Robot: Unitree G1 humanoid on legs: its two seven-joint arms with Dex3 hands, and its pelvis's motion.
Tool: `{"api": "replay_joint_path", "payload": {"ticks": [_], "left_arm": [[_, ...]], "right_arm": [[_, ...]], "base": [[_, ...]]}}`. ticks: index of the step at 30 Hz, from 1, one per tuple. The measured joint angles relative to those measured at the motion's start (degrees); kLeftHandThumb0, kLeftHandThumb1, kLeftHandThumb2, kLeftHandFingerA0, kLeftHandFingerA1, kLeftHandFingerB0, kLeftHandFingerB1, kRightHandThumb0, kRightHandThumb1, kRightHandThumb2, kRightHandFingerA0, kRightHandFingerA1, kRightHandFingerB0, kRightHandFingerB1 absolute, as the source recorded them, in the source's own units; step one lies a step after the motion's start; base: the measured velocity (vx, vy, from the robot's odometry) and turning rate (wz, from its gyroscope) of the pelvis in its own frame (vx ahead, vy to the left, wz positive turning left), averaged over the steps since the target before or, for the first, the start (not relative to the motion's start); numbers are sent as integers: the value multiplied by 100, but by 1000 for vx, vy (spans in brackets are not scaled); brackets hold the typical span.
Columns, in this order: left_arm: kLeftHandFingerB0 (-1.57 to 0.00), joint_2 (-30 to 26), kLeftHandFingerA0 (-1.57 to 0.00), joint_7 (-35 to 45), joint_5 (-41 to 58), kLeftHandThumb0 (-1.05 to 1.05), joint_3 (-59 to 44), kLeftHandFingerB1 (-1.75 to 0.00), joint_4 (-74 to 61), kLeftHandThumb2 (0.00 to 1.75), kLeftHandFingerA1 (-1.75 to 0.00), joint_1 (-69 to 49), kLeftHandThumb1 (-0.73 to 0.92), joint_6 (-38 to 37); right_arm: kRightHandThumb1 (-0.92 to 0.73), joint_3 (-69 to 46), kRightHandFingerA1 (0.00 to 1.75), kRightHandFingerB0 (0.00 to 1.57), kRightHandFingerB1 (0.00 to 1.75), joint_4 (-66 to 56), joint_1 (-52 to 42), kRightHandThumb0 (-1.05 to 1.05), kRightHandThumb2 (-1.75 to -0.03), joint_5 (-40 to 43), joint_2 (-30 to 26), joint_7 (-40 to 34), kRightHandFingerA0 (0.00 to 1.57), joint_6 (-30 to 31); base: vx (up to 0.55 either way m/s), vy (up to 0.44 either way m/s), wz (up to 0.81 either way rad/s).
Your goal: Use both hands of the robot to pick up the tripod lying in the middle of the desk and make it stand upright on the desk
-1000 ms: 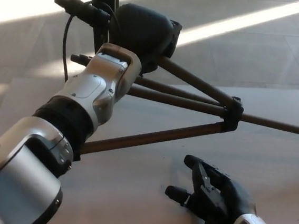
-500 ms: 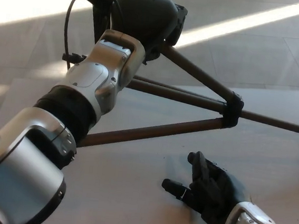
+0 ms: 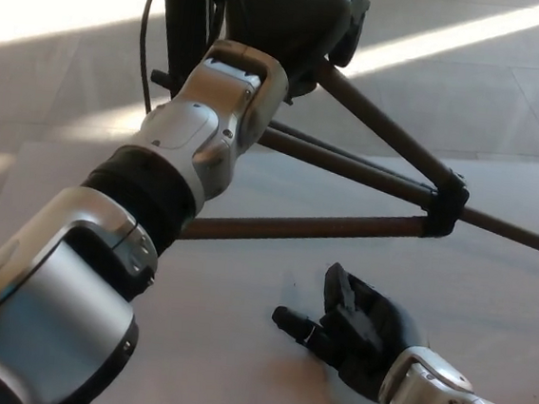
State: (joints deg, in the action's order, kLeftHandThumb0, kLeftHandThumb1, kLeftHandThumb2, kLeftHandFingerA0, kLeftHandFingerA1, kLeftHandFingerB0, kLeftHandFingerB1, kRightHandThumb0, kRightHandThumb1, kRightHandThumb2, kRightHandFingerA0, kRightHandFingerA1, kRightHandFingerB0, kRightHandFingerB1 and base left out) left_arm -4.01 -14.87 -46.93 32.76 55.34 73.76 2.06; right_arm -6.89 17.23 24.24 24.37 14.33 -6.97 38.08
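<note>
Left hand (image 3: pixel 292 18) clamped on tripod (image 3: pixel 367 178) leg, legs half-raised over desk (image 3: pixel 236 352); right hand (image 3: pixel 348 324) empty, fingers spread, below legs: one-handed, tripod may twist and topple.

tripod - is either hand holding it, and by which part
The left hand grips the tripod by one leg. The right hand is open near the desk, holding nothing.

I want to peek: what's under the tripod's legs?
Under the tripod legs lies bare desk, with the right hand open below them. The left hand covers part of one tripod leg.
</note>
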Motion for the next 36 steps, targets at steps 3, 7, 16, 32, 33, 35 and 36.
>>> {"api": "replay_joint_path", "payload": {"ticks": [3,7,16,32,33,35,36], "left_arm": [[-83,35,-89,-19,-3,-38,-15,-121,-75,55,-172,-96,44,9],[-89,98,-95,-26,13,-24,-109,-68,-256,59,-153,-351,48,102],[-78,137,-86,13,45,-31,-226,-111,-620,64,-146,-893,68,301],[-76,40,-83,-13,-21,-24,-160,-99,-734,63,-148,-1073,58,679],[-75,48,-83,-10,-21,-23,-160,-109,-732,62,-159,-1067,59,691],[-72,78,-84,14,-20,-22,-157,-115,-733,63,-161,-1047,60,702],[-76,93,-86,21,-20,-21,-155,-109,-733,63,-158,-1043,57,703]], "right_arm": [[-69,2,8,5,14,62,29,-104,-107,10,-1,-1,3,-52],[-81,-2,0,0,0,81,94,-95,-71,28,-11,-5,0,-107],[-76,-178,0,0,0,169,274,-93,-64,90,-50,11,0,-324],[-65,-848,6,0,2,1098,1511,-104,-91,-3,-380,-117,0,-481],[-64,-903,7,0,3,1161,1552,-100,-91,-2,-380,-128,0,-500],[-57,-1017,14,0,9,1350,1656,-88,-89,-3,-381,-156,0,-560],[-49,-1047,28,0,8,1400,1679,-81,-84,-3,-381,-166,0,-579]], "base": [[0,0,0],[0,0,0],[0,0,0],[0,0,0],[0,0,0],[0,0,0],[0,0,0]]}}
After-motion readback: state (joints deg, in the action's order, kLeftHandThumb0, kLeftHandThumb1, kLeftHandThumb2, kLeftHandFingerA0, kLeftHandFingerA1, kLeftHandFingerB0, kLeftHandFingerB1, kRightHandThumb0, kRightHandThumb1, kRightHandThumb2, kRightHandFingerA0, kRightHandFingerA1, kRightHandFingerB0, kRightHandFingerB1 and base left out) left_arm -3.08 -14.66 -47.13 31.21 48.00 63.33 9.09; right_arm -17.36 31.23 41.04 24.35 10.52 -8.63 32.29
